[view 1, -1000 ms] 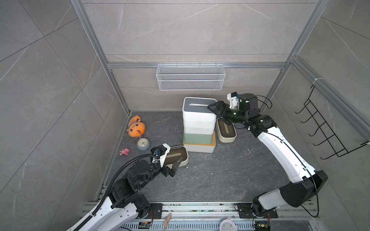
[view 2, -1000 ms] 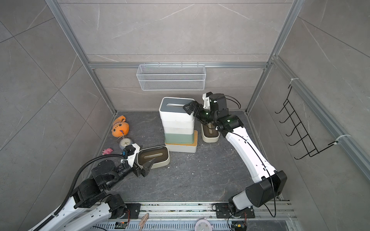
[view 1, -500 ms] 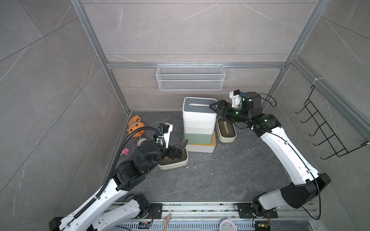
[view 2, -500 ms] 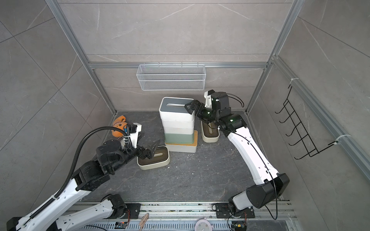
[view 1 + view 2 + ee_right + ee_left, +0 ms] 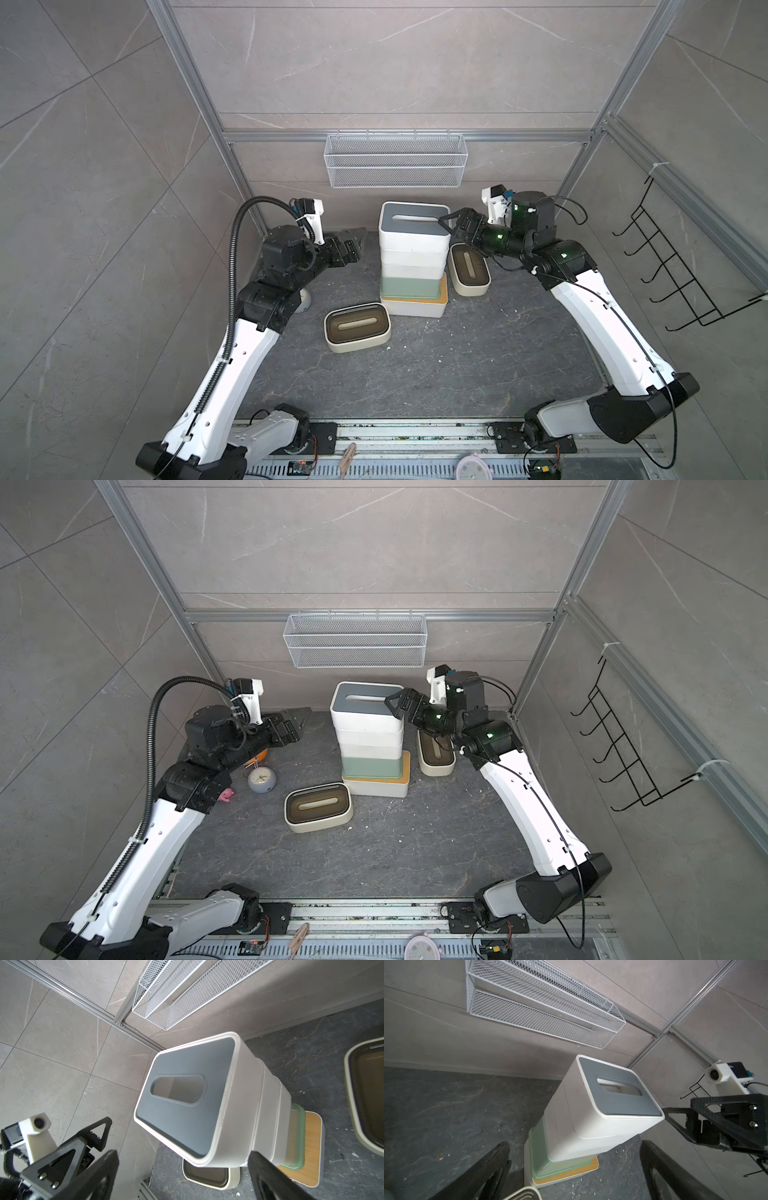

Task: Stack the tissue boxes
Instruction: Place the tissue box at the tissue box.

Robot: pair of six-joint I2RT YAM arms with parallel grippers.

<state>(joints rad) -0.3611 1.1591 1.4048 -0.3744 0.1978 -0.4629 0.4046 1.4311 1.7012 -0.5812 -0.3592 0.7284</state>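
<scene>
Top views: both showed a stack (image 5: 411, 266) of five round-cornered tissue boxes, upright near the back wall on a dark, veined, slate-like floor (image 5: 415, 374).
top box (image 5: 413, 220): smooth white shell with a matte grey lid cut by an oblong slot. The right wrist view showed it hollow through the slot.
middle boxes (image 5: 411, 264): two plain white shells with their lids hidden.
green box (image 5: 411, 286): pale green with a slight sheen, second from the bottom.
base box (image 5: 415, 309): white and wider than the rest. Its wood-grained bamboo lid showed as a strip along one side.
front box (image 5: 357, 327): cream with a brown slotted lid and soft corners. It lay flat on the floor just beside the base box, toward the left arm.
side box (image 5: 469, 268): the same cream and brown, flat on the floor just beside the stack, under the right arm.
left gripper (image 5: 358, 240): jaws wide and empty. It hovered apart from the stack, near the level of the top box.
right gripper (image 5: 446, 226): jaws wide and empty, at the top box's near corner. Contact could not be told.
fingers (image 5: 483, 1172): matte black and tapered, seen in the left wrist view.
basket (image 5: 395, 166): white wire mesh, long and shallow, on the back wall.
rack (image 5: 685, 266): thin black wire hooks on the side wall.
clock (image 5: 262, 779): small, round and pale grey, by the left arm.
</scene>
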